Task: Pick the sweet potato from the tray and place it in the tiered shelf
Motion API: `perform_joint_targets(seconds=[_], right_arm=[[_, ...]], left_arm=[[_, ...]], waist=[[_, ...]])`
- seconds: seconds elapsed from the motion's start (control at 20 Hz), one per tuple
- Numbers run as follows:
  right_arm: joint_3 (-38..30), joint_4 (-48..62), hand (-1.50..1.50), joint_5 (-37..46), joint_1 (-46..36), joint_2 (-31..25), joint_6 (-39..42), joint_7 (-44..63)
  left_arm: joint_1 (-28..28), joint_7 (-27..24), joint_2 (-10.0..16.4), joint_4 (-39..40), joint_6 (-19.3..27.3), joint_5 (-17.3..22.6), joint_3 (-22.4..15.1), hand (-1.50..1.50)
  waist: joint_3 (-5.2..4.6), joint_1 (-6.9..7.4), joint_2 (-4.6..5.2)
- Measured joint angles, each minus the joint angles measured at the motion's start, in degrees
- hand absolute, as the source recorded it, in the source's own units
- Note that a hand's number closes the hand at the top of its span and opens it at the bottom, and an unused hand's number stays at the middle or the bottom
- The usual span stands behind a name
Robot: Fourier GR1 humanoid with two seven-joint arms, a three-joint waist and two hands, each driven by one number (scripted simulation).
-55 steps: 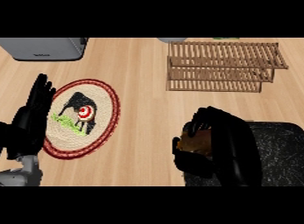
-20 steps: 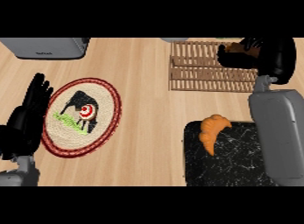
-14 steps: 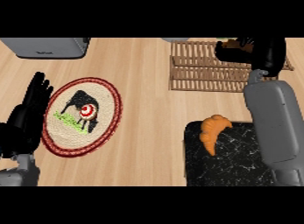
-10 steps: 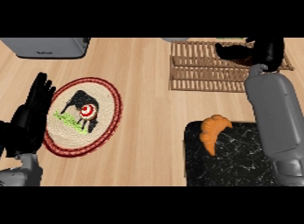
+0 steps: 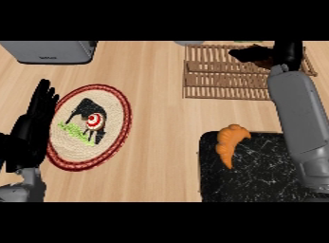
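- The sweet potato (image 5: 262,60) appears only as a small brown patch among dark fingers, so I take it to be the task's thing without being sure; it is up over the tiered shelf (image 5: 219,78), near the shelf's far right corner, and is not on the tray.
- The right hand (image 5: 282,50) is curled round that brown patch, grasping it, with the grey forearm running from the view's lower right up across the shelf's right end.
- The shelf is slatted wood lying on the surface. How high the hand is above the slats cannot be read from this steep view.
- Risk: the hand sits close to the shelf's back and right edges, so letting go here could send the potato off the slats onto the surface. A rounded thing may also roll along the slats.
- The black tray (image 5: 258,180) lies near the shelf, and an orange crescent-shaped pastry (image 5: 228,142) rests at its upper left.
- Risk: the forearm passes just beside the pastry, so a careless pull-back could knock it.
- Well apart, the left hand (image 5: 32,126) rests open at the view's left, beside a round woven mat (image 5: 121,102); a grey box (image 5: 48,50) stands at the top left.
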Motion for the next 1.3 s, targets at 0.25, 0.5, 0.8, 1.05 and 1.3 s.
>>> perform_joint_targets(seconds=[0.25, 0.5, 0.8, 1.05, 1.3], right_arm=[[-2.1, -4.3, -1.50, -5.0, -0.2, -0.9, 0.4, -2.2], [-3.1, -12.7, -1.50, -7.1, 2.1, -2.8, 0.5, 2.6], [-6.6, -23.4, -1.50, -10.0, 8.1, -7.3, 3.0, 10.8], [-11.3, -33.8, -1.50, -16.2, 17.4, -12.4, 9.9, 14.0], [-17.2, -42.0, -1.50, -25.0, 26.9, -15.6, 17.3, 13.9]], left_arm=[[1.2, -0.5, 0.6, -0.6, -1.0, 0.4, 0.8, 0.00], [1.5, -0.2, -0.6, -0.5, -0.1, -0.5, 0.2, 0.00], [2.4, -0.1, -0.6, -1.4, -0.5, -0.2, 0.7, 0.00], [1.1, 0.9, -0.2, -0.9, -0.2, -0.4, 1.3, 0.00], [0.7, -0.2, -0.6, 0.2, -0.5, -0.3, 1.5, 0.00]], waist=[[0.00, -0.28, -0.14], [-0.03, -0.90, -0.36], [-0.04, -1.51, -0.51], [-0.03, -1.90, -0.52], [-0.03, -1.72, -0.42]])
